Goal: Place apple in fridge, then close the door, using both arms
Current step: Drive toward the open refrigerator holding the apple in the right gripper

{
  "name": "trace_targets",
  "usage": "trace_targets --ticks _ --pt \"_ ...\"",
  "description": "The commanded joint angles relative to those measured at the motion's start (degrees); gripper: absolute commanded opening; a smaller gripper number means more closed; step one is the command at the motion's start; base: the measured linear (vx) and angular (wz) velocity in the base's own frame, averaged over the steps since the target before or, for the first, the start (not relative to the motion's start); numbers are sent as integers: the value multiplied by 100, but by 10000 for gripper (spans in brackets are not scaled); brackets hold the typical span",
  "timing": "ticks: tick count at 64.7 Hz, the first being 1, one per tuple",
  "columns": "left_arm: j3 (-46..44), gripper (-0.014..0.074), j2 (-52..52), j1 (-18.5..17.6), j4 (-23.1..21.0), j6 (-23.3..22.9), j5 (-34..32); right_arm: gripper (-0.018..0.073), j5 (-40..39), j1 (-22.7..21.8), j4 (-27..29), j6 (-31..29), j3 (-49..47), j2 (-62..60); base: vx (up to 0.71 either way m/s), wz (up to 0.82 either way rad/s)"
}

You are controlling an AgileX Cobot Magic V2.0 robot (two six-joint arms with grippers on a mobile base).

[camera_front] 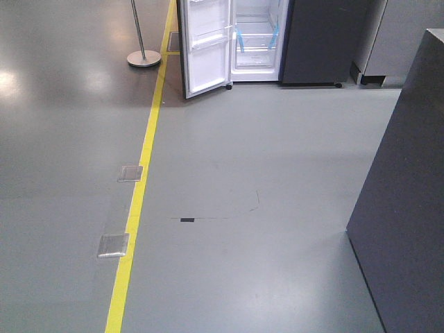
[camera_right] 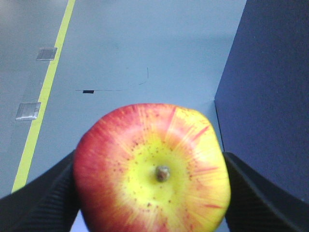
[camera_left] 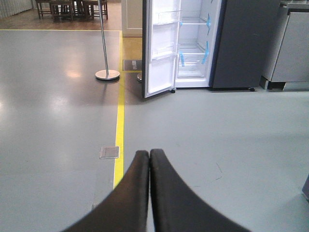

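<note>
two grippers, two jobs: right gripper (camera_right: 149, 162) pinches the apple (camera_right: 154, 179) btwn both pads, stem end facing the wrist, so it rides secure over the floor (camera_front: 277, 173). left gripper (camera_left: 148, 162) is pressed together w/ nothing in it, prob kept free for the door (camera_front: 207, 48), swung wide open on the fridge (camera_front: 258, 35), well ahead.

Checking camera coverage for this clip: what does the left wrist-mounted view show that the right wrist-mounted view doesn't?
Only the left wrist view: the open fridge, its door swung wide, a stanchion post, and the left gripper shut on nothing. Only the right wrist view: the apple clamped in the right gripper, beside a dark panel. Both: grey floor, the yellow floor line and a metal floor plate.
</note>
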Motion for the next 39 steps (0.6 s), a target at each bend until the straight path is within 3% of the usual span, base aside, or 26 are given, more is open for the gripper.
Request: trace_targets --ticks 1,39 --pt "117 -6 -82 8 -31 3 -401 246 -399 -20 52 -12 -170 6 26 -4" --pt "117 -6 -82 8 -31 3 -401 246 -399 -20 52 -12 -170 6 27 -2"
